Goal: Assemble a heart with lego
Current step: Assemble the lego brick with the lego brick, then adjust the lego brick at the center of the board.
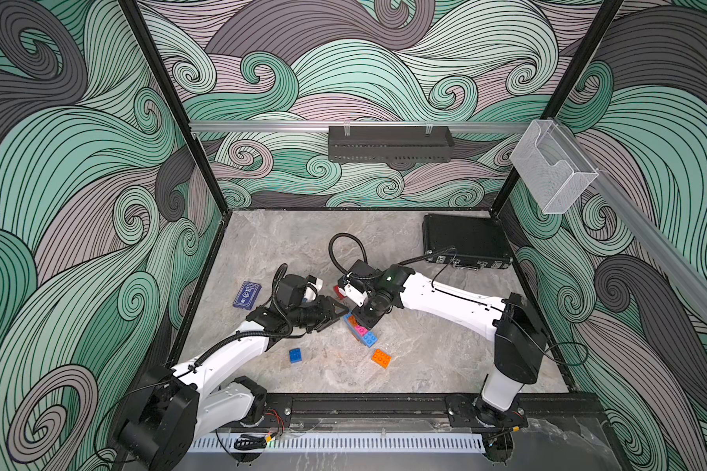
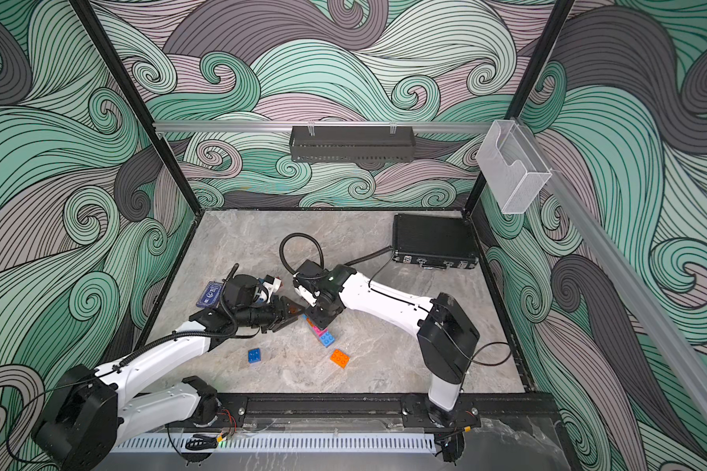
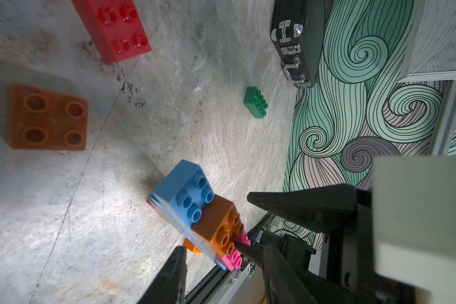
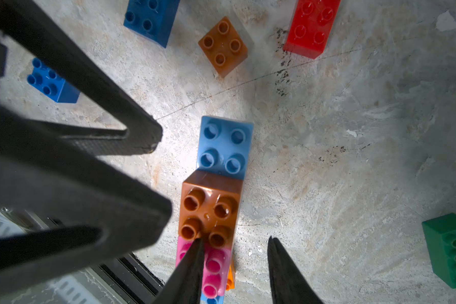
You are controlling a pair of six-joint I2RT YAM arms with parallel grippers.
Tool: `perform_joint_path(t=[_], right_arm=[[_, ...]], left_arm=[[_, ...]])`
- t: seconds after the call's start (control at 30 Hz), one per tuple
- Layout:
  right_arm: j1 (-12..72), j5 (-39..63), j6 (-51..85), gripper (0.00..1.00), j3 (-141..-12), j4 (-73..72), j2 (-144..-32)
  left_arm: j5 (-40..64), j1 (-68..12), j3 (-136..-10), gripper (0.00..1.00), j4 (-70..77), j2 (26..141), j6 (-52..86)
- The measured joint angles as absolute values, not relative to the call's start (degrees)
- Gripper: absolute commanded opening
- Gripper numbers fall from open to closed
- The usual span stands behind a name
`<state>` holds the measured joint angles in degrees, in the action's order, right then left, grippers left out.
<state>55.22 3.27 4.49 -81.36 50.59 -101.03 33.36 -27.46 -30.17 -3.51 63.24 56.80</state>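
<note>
Two blue bricks [image 4: 150, 18] [image 4: 52, 81], two orange [image 4: 223, 46] [image 1: 381, 359], one red [image 4: 311, 26], one green [image 4: 450, 250] lie loose.

Here's a robot lab cell: swirl-printed green-and-grey wall panels [image 1: 78, 163], black metal frame posts [image 1: 164, 81], grey stone-look tabletop [image 1: 282, 244].

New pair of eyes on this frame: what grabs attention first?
The joined brick cluster mid-table, light blue, orange and pink, with the left claw beside it and the right claw over its orange brick, both open. Then the loose orange brick and blue brick lying apart from it on the grey table, and teal swirl walls all round.
</note>
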Motion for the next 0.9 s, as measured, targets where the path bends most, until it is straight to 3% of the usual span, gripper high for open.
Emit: perform_joint_path(t=[0.57, 0.9], right_arm=[[55.1, 3.5, 5.6, 0.64, -83.7, 52.1, -101.0], [56.3, 3.5, 8.1, 0.64, -82.8, 50.1, -103.1]], left_arm=[[32.1, -26.3, -28.9, 0.48, -6.0, 61.6, 55.9], [31.7, -26.3, -28.2, 0.48, -6.2, 61.6, 55.8]])
